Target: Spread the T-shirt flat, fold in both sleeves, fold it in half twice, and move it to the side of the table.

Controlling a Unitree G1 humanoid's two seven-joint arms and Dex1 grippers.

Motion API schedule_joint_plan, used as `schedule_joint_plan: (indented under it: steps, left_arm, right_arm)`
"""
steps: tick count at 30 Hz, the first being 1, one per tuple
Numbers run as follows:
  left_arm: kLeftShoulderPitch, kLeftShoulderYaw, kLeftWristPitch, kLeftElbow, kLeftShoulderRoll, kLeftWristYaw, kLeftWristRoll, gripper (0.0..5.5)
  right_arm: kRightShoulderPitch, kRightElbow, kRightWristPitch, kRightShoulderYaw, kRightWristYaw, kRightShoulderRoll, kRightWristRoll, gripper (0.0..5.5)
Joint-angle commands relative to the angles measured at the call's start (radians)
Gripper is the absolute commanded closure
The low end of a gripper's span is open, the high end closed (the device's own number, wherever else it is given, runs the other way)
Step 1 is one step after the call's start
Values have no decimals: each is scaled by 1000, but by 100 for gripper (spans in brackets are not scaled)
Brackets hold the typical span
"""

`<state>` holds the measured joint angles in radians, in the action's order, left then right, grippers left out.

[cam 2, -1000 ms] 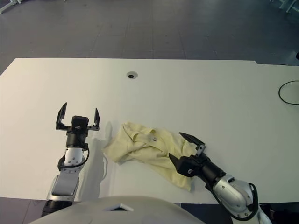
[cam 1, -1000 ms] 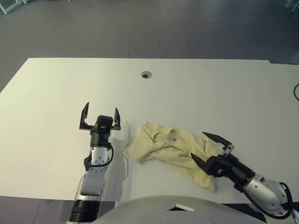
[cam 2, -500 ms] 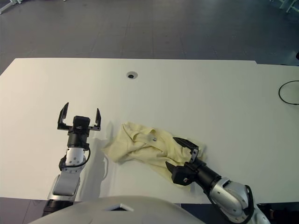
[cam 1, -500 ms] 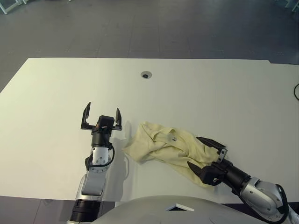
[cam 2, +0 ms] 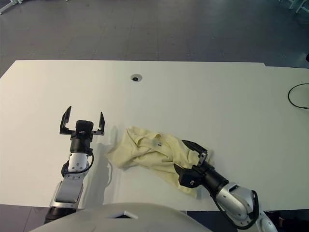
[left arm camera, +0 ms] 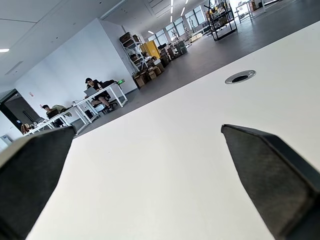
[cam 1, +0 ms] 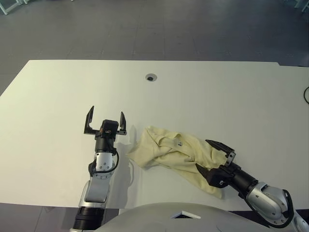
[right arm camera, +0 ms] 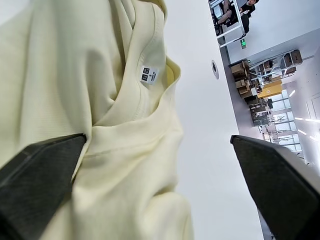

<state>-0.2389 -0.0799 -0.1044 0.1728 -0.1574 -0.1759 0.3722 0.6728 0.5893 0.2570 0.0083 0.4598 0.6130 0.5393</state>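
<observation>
The T-shirt (cam 1: 176,157) lies crumpled at lower centre on the table (cam 1: 217,96) — soft, light, floppy, likely best pinched at a hem edge — with the right gripper (cam 1: 202,153) spread wide over its lower-right end and the left gripper (cam 1: 106,112) wide, empty, to its left.

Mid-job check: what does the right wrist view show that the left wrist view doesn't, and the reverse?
Right wrist view: the crumpled T-shirt, its neck label facing up, filling the gap between the tips of the open right pincer. Left wrist view: plain white table between the tips of the open left pincer. Both: the table top and its round hole.
</observation>
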Motion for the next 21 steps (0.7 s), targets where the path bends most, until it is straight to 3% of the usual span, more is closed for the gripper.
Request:
schedule_joint_plan:
  steps: [1,11,21]
  left_arm:
    - [-7,-4,1,3,6,4,6,10]
    - [-11,-10,0,-5,16,4,10,10]
    - [-9,-9,-3,-15,21,2,10,10]
  right_arm:
    - [1,-12,-12,-21,-2,3,-6,12]
    - [27,17,-16,-100,22,24,-35,12]
    - [2,-37,64,-25,-2,31,42,12]
